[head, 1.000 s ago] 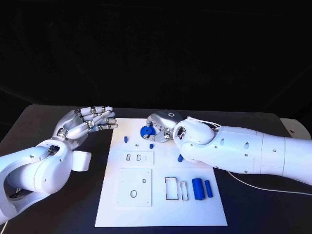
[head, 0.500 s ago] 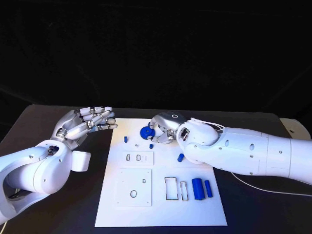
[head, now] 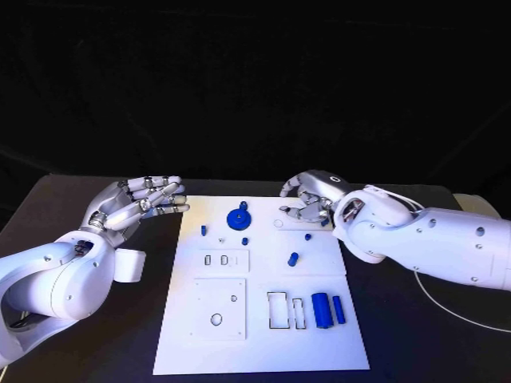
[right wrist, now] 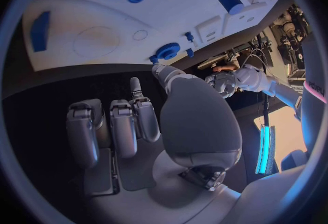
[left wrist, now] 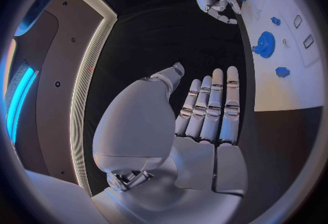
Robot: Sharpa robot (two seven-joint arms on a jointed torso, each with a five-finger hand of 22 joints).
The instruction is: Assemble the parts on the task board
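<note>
While the blue gear (head: 239, 217) is seated at the board's (head: 255, 351) far end, it is flanked by the empty, spread left hand (head: 140, 203) at nine o'clock and the nearer, empty, loosely curled right hand (head: 306, 199) at two o'clock.

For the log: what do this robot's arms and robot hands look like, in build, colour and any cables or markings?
Both arms are glossy white, with rounded bulbous shells. The left robot hand and right robot hand are silver metal with segmented fingers and dark seams between the segments. The right robot hand bears a small ring mark on its back. A thin white cable trails from under the right arm across the table.
</note>
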